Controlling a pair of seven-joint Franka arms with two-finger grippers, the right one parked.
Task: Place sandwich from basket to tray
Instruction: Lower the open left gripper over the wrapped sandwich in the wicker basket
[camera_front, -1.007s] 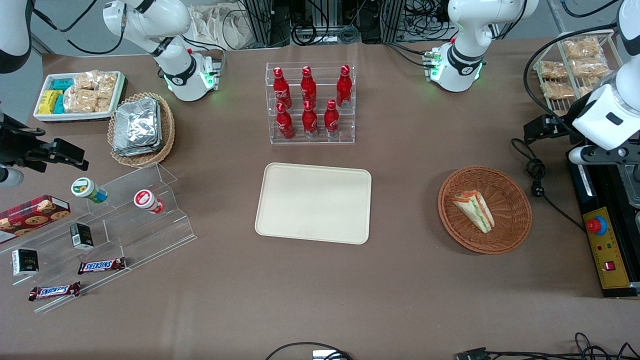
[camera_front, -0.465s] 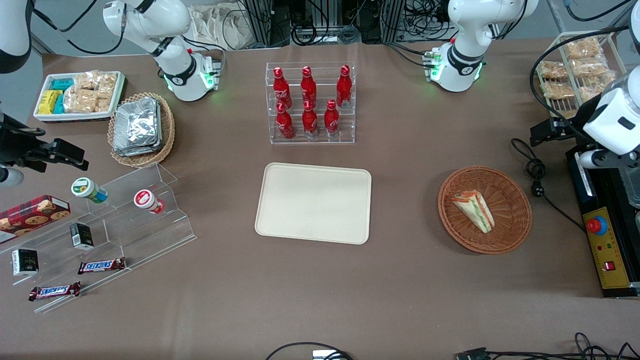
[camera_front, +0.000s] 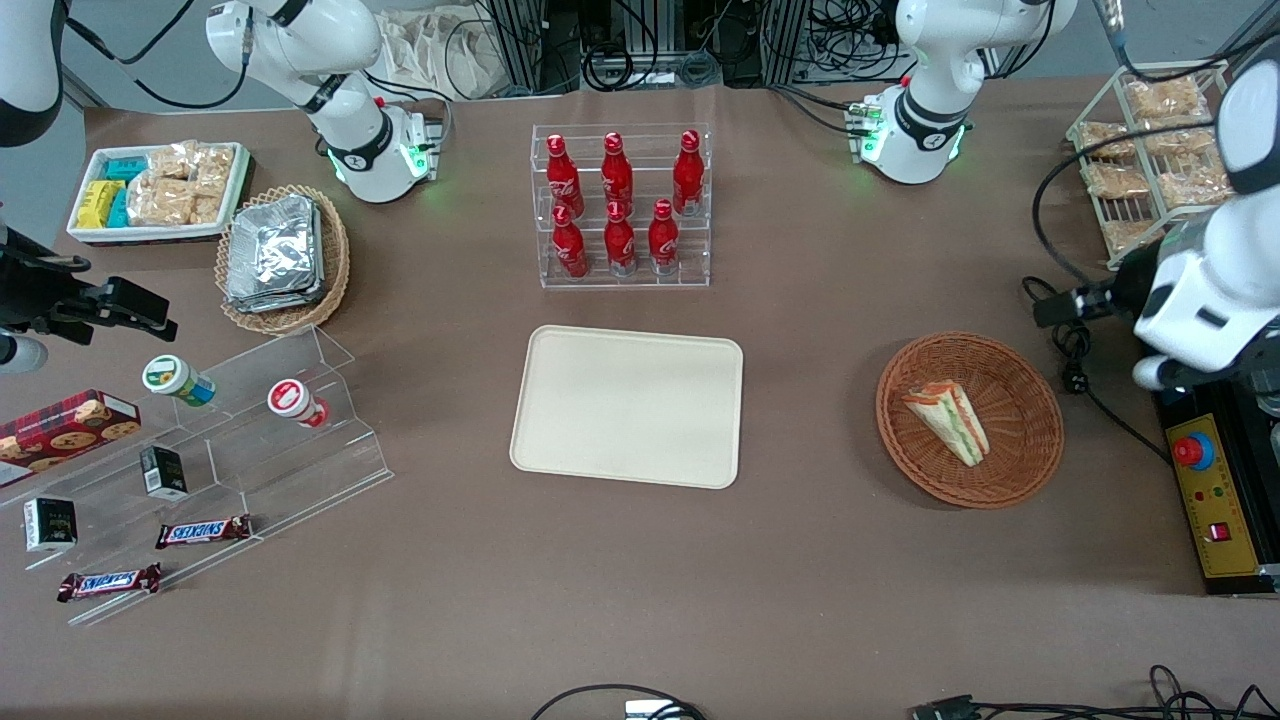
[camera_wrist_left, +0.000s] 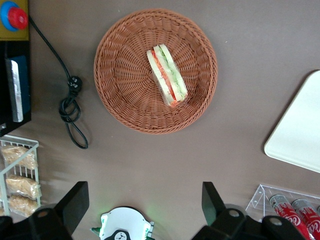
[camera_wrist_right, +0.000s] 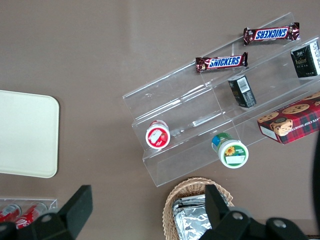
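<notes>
The sandwich (camera_front: 947, 419) lies on its side in the basket (camera_front: 1030, 440), near the centre of the weave, with its layered edge of orange-red and green filling turned upward; the wrist view confirms this lie (camera_wrist_left: 167, 75) and shows the basket wall (camera_wrist_left: 120, 100) all round it. The tray (camera_front: 627, 405) sits well apart from the basket, toward the parked arm's end of the table, and is bare. The gripper (camera_wrist_left: 145, 207) hangs high above the table, nearer the arm base than the basket is, with its two fingers (camera_wrist_left: 75, 202) spread wide and nothing between them. You are at the approach step, so first bring the gripper over the middle of the wedge, then turn the wrist until the fingers stand across the short thickness of the bread, one on each bread face, not along the long edge. Descend vertically inside the basket rim and stop before the fingertips press into the weave. Close gently: the bread is likely soft, and a hard squeeze could push the filling out. Lift straight up until the wedge is above the rim before you travel sideways. Note the black cable (camera_front: 1075, 360) lying beside the basket; keep the arm above it on the way in
</notes>
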